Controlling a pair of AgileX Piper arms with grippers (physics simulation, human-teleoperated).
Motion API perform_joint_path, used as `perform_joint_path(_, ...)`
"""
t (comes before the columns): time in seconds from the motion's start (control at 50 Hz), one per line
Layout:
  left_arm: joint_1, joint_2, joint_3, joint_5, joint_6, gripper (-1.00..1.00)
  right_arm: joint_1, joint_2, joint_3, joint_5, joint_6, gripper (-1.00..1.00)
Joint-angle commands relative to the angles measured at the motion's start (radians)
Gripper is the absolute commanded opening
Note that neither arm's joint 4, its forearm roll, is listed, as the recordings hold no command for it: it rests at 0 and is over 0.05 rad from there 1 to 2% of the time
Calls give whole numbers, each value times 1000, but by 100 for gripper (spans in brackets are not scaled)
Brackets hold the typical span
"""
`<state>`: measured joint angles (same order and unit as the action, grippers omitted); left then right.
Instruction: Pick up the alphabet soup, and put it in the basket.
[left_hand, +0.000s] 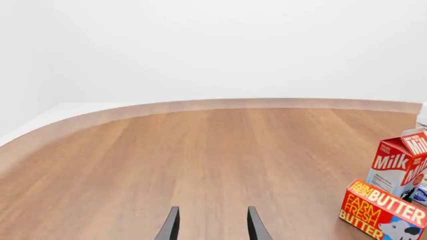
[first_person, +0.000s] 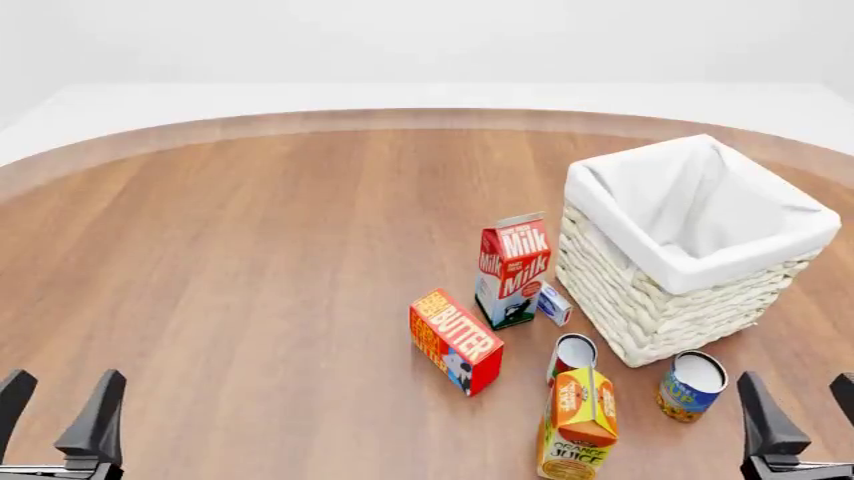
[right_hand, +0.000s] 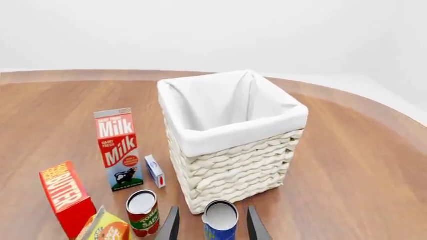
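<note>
A: The table (first_person: 267, 260) is the largest thing, a smooth wood surface with a curved far edge. On its right half stands the basket (first_person: 687, 255), square, of white woven wicker, with a white cloth liner folded over the rim. It stands upright and open at the top, so I judge a can could go in from above.

B: And the groceries beside it?

A: The milk carton (first_person: 514, 268) stands upright just beside the basket's near-left side. The butter box (first_person: 457, 341) lies in front of the carton. The orange juice carton (first_person: 577, 424) is nearer to the arms, and the red-and-white can (first_person: 571, 357) stands just behind it.

B: Where is the alphabet soup?

A: The alphabet soup (first_person: 691, 385) is a short cylinder with a blue and yellow label and a flat pale top. It stands upright on the table, just in front of the basket's near corner.

B: The arms?

A: The right gripper (first_person: 797, 412) is spread apart and empty, near the can. In the right wrist view the can sits between its fingers' line. The left gripper (first_person: 60, 408) is also spread, over bare wood, well apart.
</note>
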<state>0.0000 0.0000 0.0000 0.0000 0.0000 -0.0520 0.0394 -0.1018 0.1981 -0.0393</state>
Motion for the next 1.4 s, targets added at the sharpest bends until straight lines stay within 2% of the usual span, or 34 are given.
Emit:
perform_joint_path(0.02, 0, 0, 0, 0, 0, 100, -17, 74, 47, -65, -8, 100)
perform_joint_path(0.26, 0, 0, 0, 0, 0, 100, -45, 218, 98, -208, -4, 100)
perform_joint_path(0.82, 0, 0, 0, 0, 0, 100, -44, 536, 102, -462, 10, 100)
perform_joint_path(0.88, 0, 0, 0, 0, 0, 100, -42, 562, 102, -477, 19, 100)
perform_joint_path(1.14, 0, 0, 0, 0, 0, 100, -52, 536, 102, -418, 29, 100)
perform_joint_path(1.4, 0, 0, 0, 0, 0, 100, -59, 701, 102, -553, 26, 100)
